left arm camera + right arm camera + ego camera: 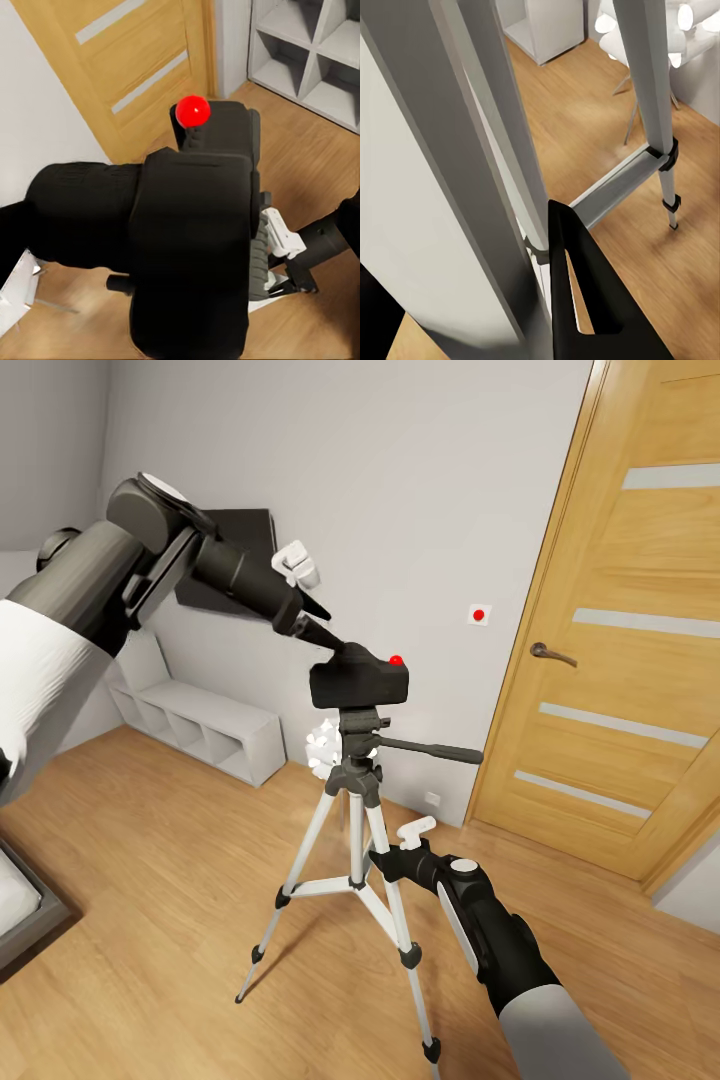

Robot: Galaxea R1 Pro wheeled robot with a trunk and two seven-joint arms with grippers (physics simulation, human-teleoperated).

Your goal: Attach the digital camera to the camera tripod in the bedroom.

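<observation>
The black digital camera [358,683], with a red dot on its top, sits on the black head of the camera tripod [360,745]. My left gripper [338,643] comes down from the upper left, its fingers spread open above the hump on the camera's top. In the left wrist view the digital camera [196,240] is very close. The tripod stands on the wood floor on silver legs, its pan handle [432,750] pointing right. Lower down, my right gripper [384,857] is shut around a tripod leg [502,150], with one black finger [581,292] right beside the leg.
An oak door [620,640] with pale stripes and a handle [552,653] stands at the right. White cube shelves [205,725] line the grey wall at the left. A bed corner [20,915] juts in at the lower left. Bare wood floor surrounds the tripod.
</observation>
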